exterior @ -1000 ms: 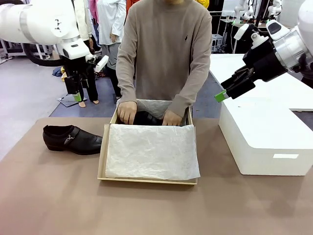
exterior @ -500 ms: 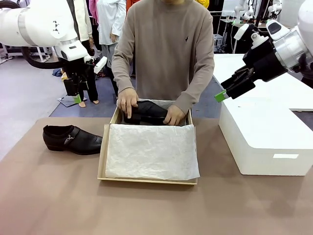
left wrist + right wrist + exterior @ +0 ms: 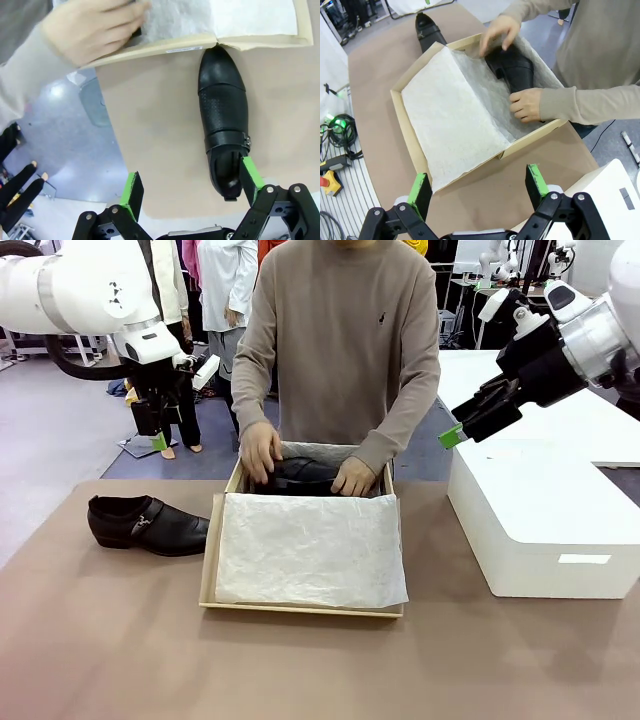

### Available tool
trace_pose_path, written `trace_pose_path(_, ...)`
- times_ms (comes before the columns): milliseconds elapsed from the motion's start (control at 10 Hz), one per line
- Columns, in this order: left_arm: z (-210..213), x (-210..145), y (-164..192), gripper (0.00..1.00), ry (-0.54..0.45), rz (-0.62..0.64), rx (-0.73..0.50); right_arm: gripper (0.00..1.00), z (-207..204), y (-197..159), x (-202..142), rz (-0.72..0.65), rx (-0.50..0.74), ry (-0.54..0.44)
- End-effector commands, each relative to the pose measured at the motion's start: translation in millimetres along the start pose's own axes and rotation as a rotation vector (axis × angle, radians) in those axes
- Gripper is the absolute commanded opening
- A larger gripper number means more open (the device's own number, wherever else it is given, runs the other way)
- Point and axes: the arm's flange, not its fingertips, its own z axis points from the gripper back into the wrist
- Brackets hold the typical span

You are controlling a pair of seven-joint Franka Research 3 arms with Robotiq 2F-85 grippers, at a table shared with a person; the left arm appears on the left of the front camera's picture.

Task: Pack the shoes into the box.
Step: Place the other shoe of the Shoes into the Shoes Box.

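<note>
Across a brown table (image 3: 100,660), a person (image 3: 340,340) in a beige sweater leans over an open cardboard shoebox (image 3: 208,570). Both of the person's hands are on the first shoe (image 3: 300,474) at the box's far end. A larger white box (image 3: 540,530) stands apart on the robot's right.

From the front, the shoebox's wall and the crinkled tissue paper (image 3: 310,550) spread over its near part hide most of that shoe. The right wrist view looks down into the box and shows the shoe lying on the lining. One hand (image 3: 500,32) is on its far end and the other hand (image 3: 527,104) is curled against its near side.

The second shoe (image 3: 145,523) stands on its sole on the table to the robot's left of the shoebox, toe toward the box. From above, the left wrist view shows its pointed toe at the box's side wall, touching it or just short of it, and its strap buckle (image 3: 245,140).

The left gripper (image 3: 157,438) hangs raised above the second shoe, fingers pointing down, spread wide and empty. In its own camera one green pad (image 3: 250,172) covers part of the shoe's heel opening, but the front view shows the gripper well above the shoe.

The right gripper (image 3: 452,435) hovers over the white box, angled toward the shoebox, with its jaws fully apart and holding nothing.

The frame's top edge cuts the person off above the shoulders.
</note>
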Motion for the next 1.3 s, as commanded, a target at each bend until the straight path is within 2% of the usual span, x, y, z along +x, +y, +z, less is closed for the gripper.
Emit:
trace_pose_path(0, 0, 0, 0, 1.0, 0.0, 0.0, 0.0, 1.0, -1, -2, 1, 0.008, 0.012, -0.025)
trace_pose_path(500, 0, -48, -12, 1.0, -0.032, 0.025, -0.096, 1.0, -1, -2, 1, 0.008, 0.012, -0.025)
trace_pose_path(800, -14, -84, -19, 1.0, 0.014, 0.035, -0.063, 1.0, -1, -2, 1, 0.008, 0.012, -0.025)
trace_pose_path(1200, -50, -110, -18, 1.0, 0.003, 0.069, -0.065, 1.0, -1, -2, 1, 0.008, 0.012, -0.025)
